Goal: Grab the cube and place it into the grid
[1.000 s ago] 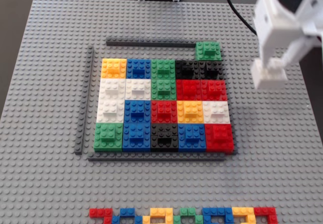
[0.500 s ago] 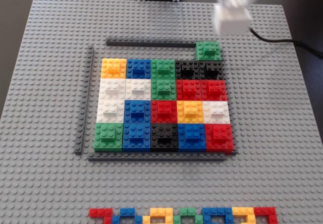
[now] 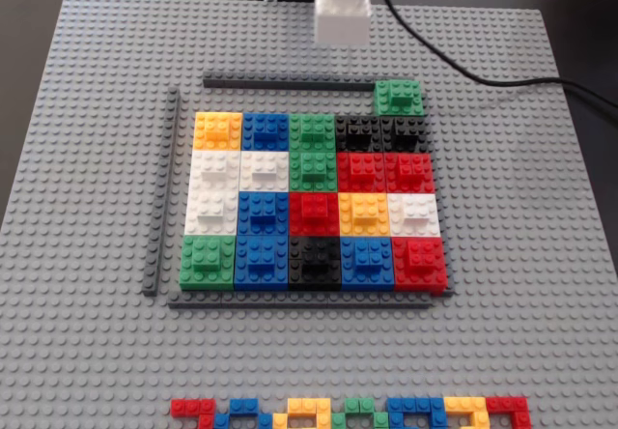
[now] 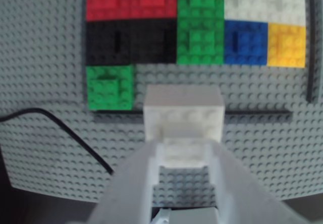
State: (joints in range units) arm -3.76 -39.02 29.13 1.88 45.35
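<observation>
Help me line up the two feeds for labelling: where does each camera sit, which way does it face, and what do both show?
Fixed view: stands above the baseplate, looking down at the grid; the arm base sits at the top edge, and the cube hangs there in the gripper.
Wrist view: rides on the arm behind the gripper, looking down past its white fingers at the cube clamped between them and the grid's edge.
Shared: cube, green block, grid, dark strip, black cable.

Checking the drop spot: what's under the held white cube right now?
Under the cube, the wrist view shows grey baseplate and a dark strip, not the grid; what's directly beneath is covered.
</observation>
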